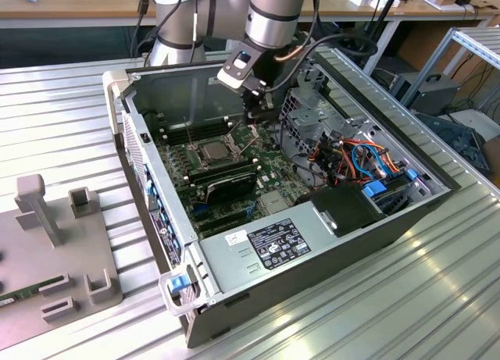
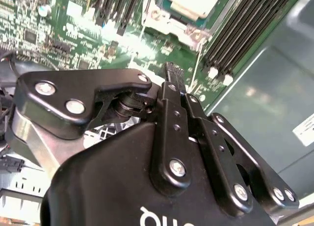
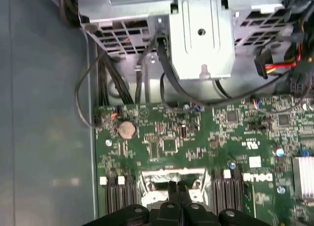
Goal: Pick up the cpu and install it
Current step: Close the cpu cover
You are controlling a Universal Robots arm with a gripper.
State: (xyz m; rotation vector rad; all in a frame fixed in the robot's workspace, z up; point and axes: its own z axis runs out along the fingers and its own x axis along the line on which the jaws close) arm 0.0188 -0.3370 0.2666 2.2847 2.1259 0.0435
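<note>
Placement of cpu (image 1: pixel 212 151): in the socket (image 2: pixel 167 22) on the green motherboard (image 3: pixel 206 138), apparently lying flat. The gripper (image 3: pixel 177 187) hangs near the socket, apart from the cpu, fingers pressed together, holding nothing.

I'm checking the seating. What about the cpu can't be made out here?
- Second wrist view: the cpu is cut off by the picture's edge.
- First wrist view: the fingers hide most of the socket.
- Exterior view: its seating is too small to judge.
</note>
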